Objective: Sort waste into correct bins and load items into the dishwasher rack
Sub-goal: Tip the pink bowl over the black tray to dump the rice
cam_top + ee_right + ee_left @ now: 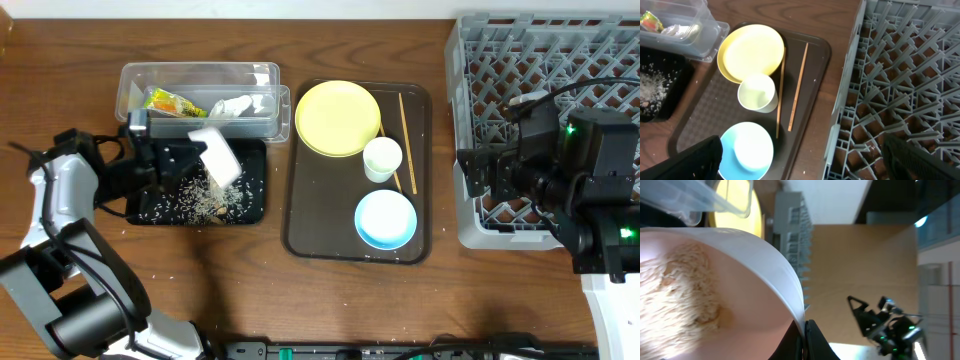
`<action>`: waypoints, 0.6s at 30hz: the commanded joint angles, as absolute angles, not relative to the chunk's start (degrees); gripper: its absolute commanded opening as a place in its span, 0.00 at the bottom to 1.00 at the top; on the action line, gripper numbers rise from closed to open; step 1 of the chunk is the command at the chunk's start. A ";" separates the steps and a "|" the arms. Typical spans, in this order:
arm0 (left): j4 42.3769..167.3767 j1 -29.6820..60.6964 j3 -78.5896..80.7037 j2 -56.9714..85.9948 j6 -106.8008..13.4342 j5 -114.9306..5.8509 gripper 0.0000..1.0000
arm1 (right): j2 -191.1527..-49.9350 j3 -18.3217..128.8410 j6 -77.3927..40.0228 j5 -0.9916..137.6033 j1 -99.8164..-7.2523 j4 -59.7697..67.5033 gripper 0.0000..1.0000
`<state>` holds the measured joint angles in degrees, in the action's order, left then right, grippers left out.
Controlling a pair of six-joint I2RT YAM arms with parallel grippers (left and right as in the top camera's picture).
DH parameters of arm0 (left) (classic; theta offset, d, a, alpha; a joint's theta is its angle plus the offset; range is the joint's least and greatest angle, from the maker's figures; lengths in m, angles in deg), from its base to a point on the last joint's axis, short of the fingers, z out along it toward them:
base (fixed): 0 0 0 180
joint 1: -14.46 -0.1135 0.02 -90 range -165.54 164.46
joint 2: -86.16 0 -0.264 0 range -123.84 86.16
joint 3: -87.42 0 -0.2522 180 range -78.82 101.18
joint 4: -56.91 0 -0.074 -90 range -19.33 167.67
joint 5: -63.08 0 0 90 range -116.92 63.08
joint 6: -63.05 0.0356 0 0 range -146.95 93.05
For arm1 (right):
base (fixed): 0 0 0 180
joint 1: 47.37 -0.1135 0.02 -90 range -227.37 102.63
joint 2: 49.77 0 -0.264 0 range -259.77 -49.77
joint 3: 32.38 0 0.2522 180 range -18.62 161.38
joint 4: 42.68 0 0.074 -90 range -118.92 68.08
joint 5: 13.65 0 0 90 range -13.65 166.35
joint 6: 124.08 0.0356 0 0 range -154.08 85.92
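Observation:
My left gripper (193, 156) is shut on the rim of the white bowl (218, 158) and holds it tilted over the black tray (150, 212). Rice scraps (205, 200) lie scattered on that tray. In the left wrist view the fingers (805, 341) pinch the bowl wall (755, 275), and rice (685, 290) is still inside. The clear container (200, 72) holds the snack wrapper (172, 102) and crumpled paper (232, 107). The yellow plate (338, 118), white cup (382, 158), light-blue bowl (386, 218) and chopsticks (406, 140) sit on the brown tray. My right gripper (472, 172) is open and empty at the rack's (540, 60) left edge.
The brown serving tray (300, 215) lies between the bins and the rack. The right wrist view shows the plate (751, 52), cup (756, 91), blue bowl (746, 150), chopsticks (798, 85) and rack (905, 75). Bare wooden table runs along the front.

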<state>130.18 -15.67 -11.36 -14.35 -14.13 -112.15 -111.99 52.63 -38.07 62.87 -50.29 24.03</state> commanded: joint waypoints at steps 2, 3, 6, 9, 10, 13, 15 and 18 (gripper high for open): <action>130.42 -18.51 -11.45 -14.22 -17.60 -117.07 0.06 | -112.03 53.63 -37.98 62.83 -50.66 24.25 0.99; 130.42 -18.97 -11.45 -14.22 -17.67 -117.07 0.06 | -112.03 53.63 -37.98 62.83 -50.66 24.27 0.99; 130.42 -20.22 -11.45 -14.22 -17.67 -117.05 0.06 | -112.03 53.63 -37.98 62.81 -50.66 24.25 0.99; 130.39 -20.61 -11.45 -14.22 -18.61 -117.05 0.06 | -112.03 53.63 -37.98 62.83 -50.66 24.25 0.99; 130.39 -20.61 -11.45 -14.22 -19.20 -117.05 0.06 | -112.03 53.63 -37.98 62.83 -50.66 24.25 0.99; 130.42 -20.61 -11.45 -14.22 -20.75 -117.05 0.06 | -112.03 53.63 -37.98 62.83 -50.66 24.23 0.99; 130.35 -20.61 -11.45 -14.22 -21.82 -117.03 0.06 | -112.03 53.63 -37.98 62.83 -50.66 24.23 0.99; 130.22 -20.61 -11.45 -14.22 -24.23 -117.05 0.06 | -112.03 53.63 -37.98 62.83 -50.66 24.25 0.99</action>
<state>130.22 -20.37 -11.36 -14.35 -21.12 -115.37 -111.99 52.63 -38.07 62.87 -50.29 24.03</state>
